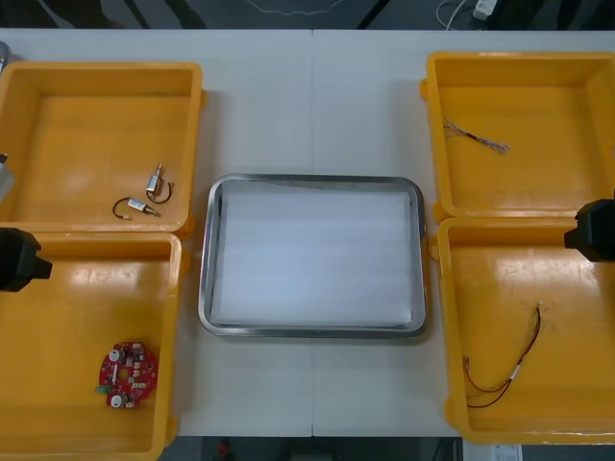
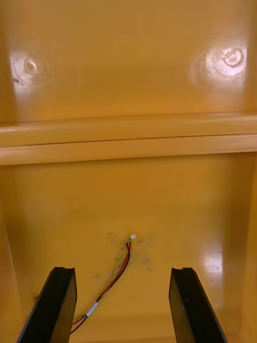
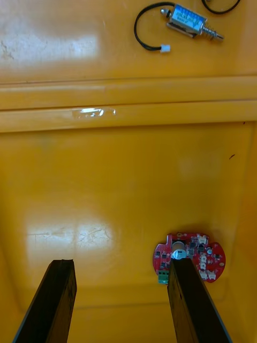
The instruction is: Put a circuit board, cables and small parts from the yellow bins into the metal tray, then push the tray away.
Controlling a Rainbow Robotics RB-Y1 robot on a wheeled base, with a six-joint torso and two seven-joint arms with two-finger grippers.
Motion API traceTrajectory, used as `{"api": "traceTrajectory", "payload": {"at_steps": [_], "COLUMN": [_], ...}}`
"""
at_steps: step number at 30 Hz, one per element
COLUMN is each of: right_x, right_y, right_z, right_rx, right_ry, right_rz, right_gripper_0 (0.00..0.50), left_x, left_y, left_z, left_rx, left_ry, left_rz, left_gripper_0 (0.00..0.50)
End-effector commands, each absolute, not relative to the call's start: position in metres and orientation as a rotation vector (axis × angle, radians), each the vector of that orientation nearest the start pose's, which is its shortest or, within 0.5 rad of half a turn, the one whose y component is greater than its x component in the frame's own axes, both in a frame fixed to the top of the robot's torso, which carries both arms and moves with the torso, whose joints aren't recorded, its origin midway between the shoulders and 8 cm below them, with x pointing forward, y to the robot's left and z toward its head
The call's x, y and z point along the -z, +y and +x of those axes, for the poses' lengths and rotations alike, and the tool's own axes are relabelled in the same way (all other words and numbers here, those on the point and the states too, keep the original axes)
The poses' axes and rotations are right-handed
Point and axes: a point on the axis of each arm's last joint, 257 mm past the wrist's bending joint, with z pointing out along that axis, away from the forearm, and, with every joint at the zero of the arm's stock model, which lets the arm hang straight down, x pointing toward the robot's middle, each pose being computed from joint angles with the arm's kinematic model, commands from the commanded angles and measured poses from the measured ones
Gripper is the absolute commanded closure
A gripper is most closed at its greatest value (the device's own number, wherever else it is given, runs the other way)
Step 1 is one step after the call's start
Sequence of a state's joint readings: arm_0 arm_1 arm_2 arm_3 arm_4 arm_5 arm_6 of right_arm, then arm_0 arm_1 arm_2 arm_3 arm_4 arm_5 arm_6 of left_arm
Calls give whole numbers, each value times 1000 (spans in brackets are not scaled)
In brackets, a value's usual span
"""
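Note:
The metal tray [image 1: 211, 317], white inside, lies between the yellow bins with nothing in it. A round red circuit board [image 1: 128, 374] rests in the near left bin [image 1: 58, 327]; in the left wrist view the circuit board [image 3: 190, 257] lies beside one finger of my open left gripper [image 3: 122, 300]. Two small metal parts [image 1: 149, 195] with black leads sit in the far left bin. A red and yellow cable [image 1: 506, 370] lies in the near right bin; my open right gripper [image 2: 123, 303] hovers over this cable [image 2: 115, 276]. A thin cable [image 1: 478, 137] is in the far right bin.
The left arm [image 1: 19, 259] shows at the left edge and the right arm [image 1: 596, 230] at the right edge, both above the bin dividers. One small metal part [image 3: 184, 19] lies beyond the divider ridge [image 3: 128, 102] in the left wrist view.

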State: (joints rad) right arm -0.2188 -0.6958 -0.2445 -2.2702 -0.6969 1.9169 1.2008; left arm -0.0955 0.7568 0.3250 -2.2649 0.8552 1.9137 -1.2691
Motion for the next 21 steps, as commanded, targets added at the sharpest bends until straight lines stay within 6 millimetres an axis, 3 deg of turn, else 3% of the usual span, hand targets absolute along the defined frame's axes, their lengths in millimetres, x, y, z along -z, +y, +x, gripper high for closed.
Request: {"api": "traceTrajectory", "payload": {"at_steps": [1, 12, 21], "right_x": [138, 161, 183], "right_y": [-351, -345, -336], "right_z": [389, 373, 352], "right_rx": [71, 27, -12], "right_ry": [2526, 2537, 2553], "right_rz": [77, 192, 279], "right_gripper_0": [0, 0, 0], "left_x": [202, 239, 263], "left_y": [356, 321, 310], "left_z": [339, 342, 333], "left_rx": [35, 129, 183], "left_ry": [2732, 2704, 2694], "left_rz": [-9, 35, 29], "left_gripper_0": [0, 0, 0]}}
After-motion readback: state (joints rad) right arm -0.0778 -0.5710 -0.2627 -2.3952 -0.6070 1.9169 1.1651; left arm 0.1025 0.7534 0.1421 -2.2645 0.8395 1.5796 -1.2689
